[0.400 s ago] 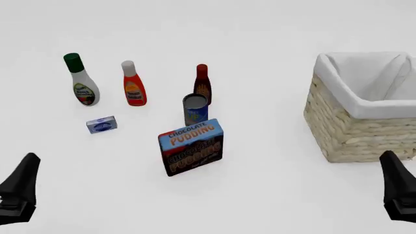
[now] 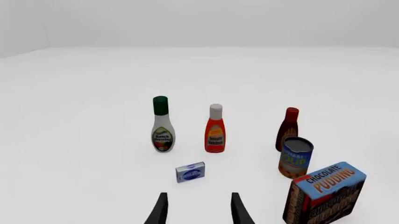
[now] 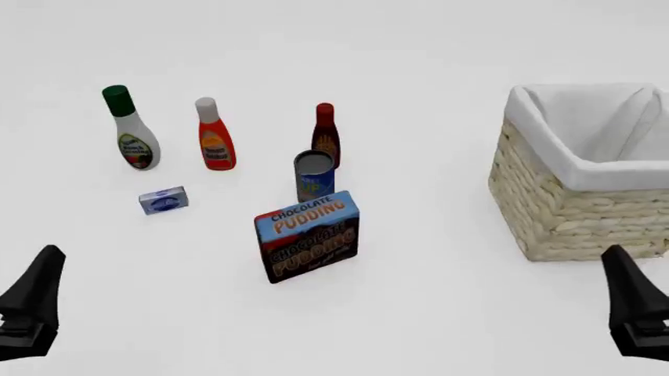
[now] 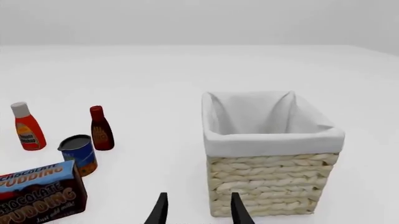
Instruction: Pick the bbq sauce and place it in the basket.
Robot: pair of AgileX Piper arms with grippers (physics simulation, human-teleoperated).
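Observation:
The bbq sauce (image 3: pixel 325 133), a slim dark red-brown bottle with a red cap, stands upright at mid-table just behind a blue can. It also shows in the left wrist view (image 2: pixel 288 129) and the right wrist view (image 4: pixel 100 129). The wicker basket (image 3: pixel 575 211) with white lining stands at the right, and also shows in the right wrist view (image 4: pixel 274 186). My left gripper (image 3: pixel 42 270) is at the near left, open and empty (image 2: pixel 198 210). My right gripper (image 3: pixel 619 270) is at the near right in front of the basket, open and empty (image 4: pixel 198 210).
A white bottle with a green cap (image 3: pixel 131 133) and an orange-red bottle with a white cap (image 3: pixel 213 137) stand at the back left. A blue can (image 3: pixel 315 174), a chocolate pudding box (image 3: pixel 306 235) and a small blue box (image 3: pixel 163 200) stand nearer.

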